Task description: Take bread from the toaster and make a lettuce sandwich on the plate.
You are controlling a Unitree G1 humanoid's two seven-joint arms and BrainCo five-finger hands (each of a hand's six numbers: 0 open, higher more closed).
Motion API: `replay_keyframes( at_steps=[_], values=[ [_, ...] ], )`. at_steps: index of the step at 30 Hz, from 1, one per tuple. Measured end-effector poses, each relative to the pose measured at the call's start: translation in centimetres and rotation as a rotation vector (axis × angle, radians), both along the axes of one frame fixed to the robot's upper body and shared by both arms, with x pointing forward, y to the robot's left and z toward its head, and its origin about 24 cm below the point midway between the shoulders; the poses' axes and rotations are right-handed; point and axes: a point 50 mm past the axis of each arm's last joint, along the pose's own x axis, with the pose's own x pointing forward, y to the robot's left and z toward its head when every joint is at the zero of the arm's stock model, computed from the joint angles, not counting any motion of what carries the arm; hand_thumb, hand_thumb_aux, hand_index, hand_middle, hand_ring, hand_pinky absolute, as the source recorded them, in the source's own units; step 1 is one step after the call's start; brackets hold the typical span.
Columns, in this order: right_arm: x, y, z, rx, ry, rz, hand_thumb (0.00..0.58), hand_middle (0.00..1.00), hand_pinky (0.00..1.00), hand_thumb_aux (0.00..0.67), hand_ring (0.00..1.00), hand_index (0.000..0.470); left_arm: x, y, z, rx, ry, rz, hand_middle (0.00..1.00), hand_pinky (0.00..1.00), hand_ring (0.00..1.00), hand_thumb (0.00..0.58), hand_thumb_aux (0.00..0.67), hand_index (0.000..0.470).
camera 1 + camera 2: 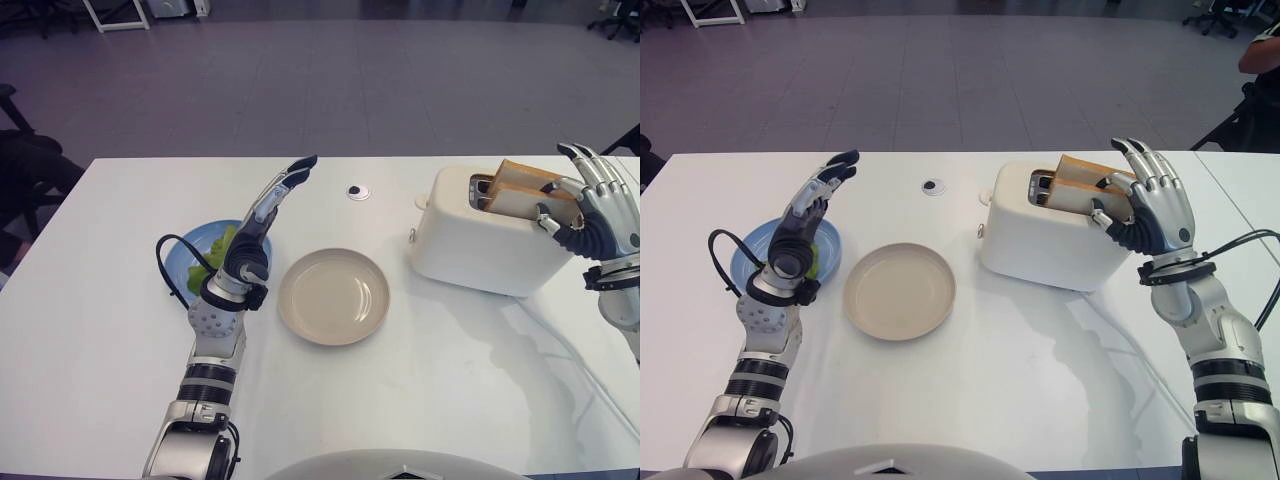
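Toaster (1040, 245), right of centre: smooth cream shell, faint sheen. Plate (899, 290), centre: glossy beige glaze. Bread (1085, 185): rough, porous crumb. Right hand (1155, 215), left hand (803, 225): silvery metal, black trim. Table (1020, 380): matt white.

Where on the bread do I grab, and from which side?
Probably best to pinch the exposed top of the bread from the right, thumb on one face, fingers on the other. Only that part sticks out of the toaster, and it leans toward the right hand.
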Motion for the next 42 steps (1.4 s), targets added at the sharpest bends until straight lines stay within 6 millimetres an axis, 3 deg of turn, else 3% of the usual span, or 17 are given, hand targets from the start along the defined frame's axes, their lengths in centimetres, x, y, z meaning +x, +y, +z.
replay_keyframes(
  at_steps=[4, 8, 15, 17, 21, 25, 28, 29, 30, 31, 33, 34, 35, 36, 42],
  values=[
    [-0.5, 0.0, 2.1, 0.065, -0.105, 0.028, 0.58, 1.0, 1.0, 0.67, 1.0, 0.47, 0.1, 0.3, -0.2, 0.004, 0.005, 0.014, 0.0, 0.0, 0.0, 0.0, 0.0, 0.0],
    [-1.1, 0.8, 4.7, 0.114, -0.203, 0.096, 0.58, 1.0, 1.0, 0.67, 1.0, 0.47, 0.5, 2.2, 0.1, 0.059, -0.019, 0.132, 0.0, 0.0, 0.0, 0.0, 0.0, 0.0],
    [-1.9, 4.4, 7.0, 0.171, -0.241, 0.289, 0.58, 1.0, 1.0, 0.67, 1.0, 0.47, 2.1, 7.4, 0.3, 0.51, -0.034, 0.587, 0.0, 0.0, 0.0, 0.0, 0.0, 0.0],
    [-2.3, 6.5, 7.5, 0.203, -0.233, 0.409, 0.58, 1.0, 1.0, 0.67, 1.0, 0.47, 2.5, 10.2, -0.6, 0.731, 0.009, 0.761, 0.0, 0.0, 0.0, 0.0, 0.0, 0.0],
    [-2.4, 10.8, 6.3, 0.281, -0.114, 0.601, 0.58, 1.0, 1.0, 0.67, 1.0, 0.47, 2.6, 13.0, -5.2, 1.035, 0.221, 0.861, 0.0, 0.0, 0.0, 0.0, 0.0, 0.0],
    [-2.1, 15.1, 3.2, 0.36, 0.063, 0.742, 0.58, 1.0, 1.0, 0.67, 1.0, 0.47, 2.2, 13.8, -7.6, 1.187, 0.351, 0.853, 0.0, 0.0, 0.0, 0.0, 0.0, 0.0],
    [-1.7, 17.6, 0.3, 0.375, 0.201, 0.782, 0.58, 1.0, 1.0, 0.67, 1.0, 0.47, 2.0, 14.0, -8.4, 1.23, 0.388, 0.839, 0.0, 0.0, 0.0, 0.058, 0.034, 0.024],
    [-1.6, 18.0, -0.5, 0.366, 0.235, 0.781, 0.58, 1.0, 1.0, 0.67, 1.0, 0.47, 2.0, 14.0, -8.4, 1.235, 0.391, 0.839, 0.0, 0.0, 0.0, 0.116, 0.071, 0.05],
    [-1.3, 18.5, -1.7, 0.365, 0.284, 0.777, 0.58, 1.0, 1.0, 0.67, 1.0, 0.47, 2.0, 14.2, -8.4, 1.243, 0.395, 0.842, 0.0, 0.0, 0.0, 0.212, 0.137, 0.096],
    [-1.2, 19.0, -2.8, 0.357, 0.332, 0.774, 0.58, 1.0, 1.0, 0.67, 1.0, 0.47, 2.1, 14.3, -8.3, 1.25, 0.395, 0.845, 0.0, 0.0, 0.0, 0.403, 0.3, 0.21],
    [-0.9, 19.5, -4.6, 0.339, 0.391, 0.76, 0.58, 1.0, 1.0, 0.67, 1.0, 0.47, 2.2, 14.2, -8.1, 1.243, 0.393, 0.853, 0.0, 0.0, 0.0, 0.493, 0.41, 0.288],
    [-0.7, 19.7, -5.5, 0.329, 0.422, 0.748, 0.58, 1.0, 1.0, 0.67, 1.0, 0.47, 2.4, 14.0, -8.0, 1.242, 0.386, 0.85, 0.0, 0.0, 0.0, 0.552, 0.523, 0.367],
    [-0.5, 19.9, -6.1, 0.323, 0.44, 0.74, 0.58, 1.0, 1.0, 0.67, 1.0, 0.47, 2.5, 13.9, -7.9, 1.236, 0.382, 0.846, 0.0, 0.0, 0.0, 0.563, 0.554, 0.389],
    [-0.4, 20.0, -6.4, 0.324, 0.448, 0.735, 0.58, 1.0, 1.0, 0.67, 1.0, 0.47, 2.5, 13.7, -7.8, 1.232, 0.379, 0.839, 0.0, 0.0, 0.0, 0.58, 0.67, 0.47],
    [0.7, 20.8, -8.6, 0.263, 0.509, 0.698, 0.58, 1.0, 1.0, 0.67, 1.0, 0.47, 2.5, 12.1, -7.6, 1.154, 0.339, 0.735, 0.0, 0.0, 0.0, 0.58, 0.67, 0.47]
  ],
)
